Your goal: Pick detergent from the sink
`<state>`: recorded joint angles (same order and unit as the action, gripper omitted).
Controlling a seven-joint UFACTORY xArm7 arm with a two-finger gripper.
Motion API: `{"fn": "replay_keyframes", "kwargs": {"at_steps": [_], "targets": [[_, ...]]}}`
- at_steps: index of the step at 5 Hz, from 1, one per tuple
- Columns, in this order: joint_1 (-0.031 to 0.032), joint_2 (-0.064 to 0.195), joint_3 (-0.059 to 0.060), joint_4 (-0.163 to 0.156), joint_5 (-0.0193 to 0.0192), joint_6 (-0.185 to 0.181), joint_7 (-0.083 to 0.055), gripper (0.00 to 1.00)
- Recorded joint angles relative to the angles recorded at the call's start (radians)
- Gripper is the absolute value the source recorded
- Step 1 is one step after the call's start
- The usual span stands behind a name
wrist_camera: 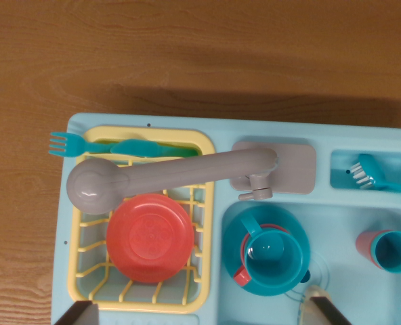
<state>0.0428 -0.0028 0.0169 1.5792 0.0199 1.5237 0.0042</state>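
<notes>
The detergent is probably the one pale cream shape at the bottom edge of the wrist view, inside the sink basin. Only a narrow tip shows, cut off by the frame. That tip points toward 12 o'clock, and its long axis cannot be told from so little.

Just beside it at 4 o'clock is the dark right finger of the gripper. The other finger sits far off at 9 o'clock, so the pincer stands wide and holds nothing.

At 11 o'clock from the detergent, one teal cup sits in a teal bowl, with a red rim showing under it. At 2 o'clock stands one pink cup with a teal inside. Farther toward 1 o'clock, one teal brush lies in its own small compartment.

One grey faucet reaches from its base toward 9 o'clock, over one yellow dish rack. The rack holds one red bowl, upside down. One teal fork lies along the rack's far edge, tines toward 9 o'clock. The toy sink sits on a wooden table.
</notes>
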Motion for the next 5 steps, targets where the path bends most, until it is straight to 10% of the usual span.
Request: {"fn": "replay_keyframes", "kwargs": {"at_steps": [5], "targets": [[-0.0046, 0.003, -0.005, -0.034, -0.0051, -0.031, -0.001, 0.00]]}}
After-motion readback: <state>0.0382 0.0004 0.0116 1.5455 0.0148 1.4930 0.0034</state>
